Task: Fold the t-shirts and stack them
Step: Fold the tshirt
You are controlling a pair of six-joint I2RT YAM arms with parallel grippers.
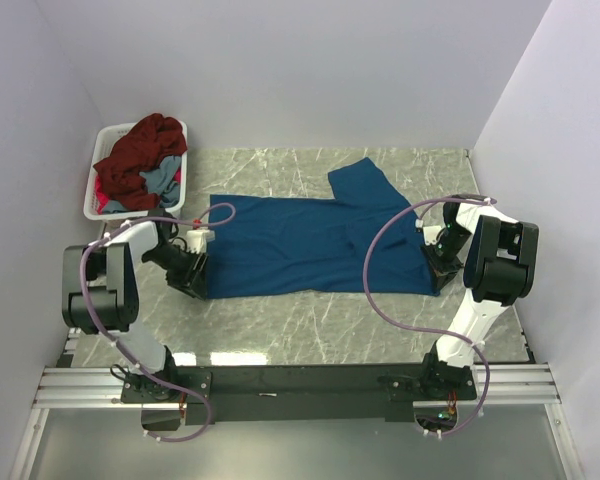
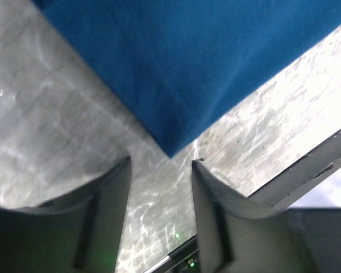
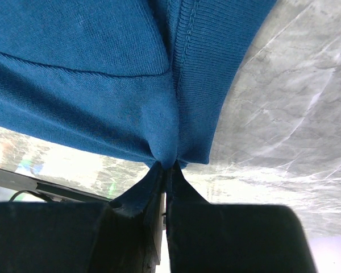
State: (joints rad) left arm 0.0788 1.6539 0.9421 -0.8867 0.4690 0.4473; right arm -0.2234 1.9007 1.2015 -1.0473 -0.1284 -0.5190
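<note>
Pale walls close in around a marble-patterned desk [image 1: 310, 310]. From above, the deep blue t-shirt [image 1: 300, 245] lies spread flat across it, one sleeve reaching off toward the back wall. The left claw [image 1: 193, 270] sits at one near corner of the shirt and the right claw [image 1: 440, 262] at the other. Well beyond the left claw, a white basket [image 1: 93, 190] holds a maroon t-shirt [image 1: 140, 150] heaped over greyish cloth.

In the left wrist view the left claw is released, its fingers spread. The shirt's corner lies just ahead of the tips, not yet between them, with bare desk underneath.

In the right wrist view the right claw is clenched on a pinch of the blue hem, and the cloth bunches up from its tips.

I'd say the first fold is being set up, with only one corner secured. The left claw needs to ease forward and low until the corner sits between its fingers, then close. After that, both claws can lift the near edge together.
</note>
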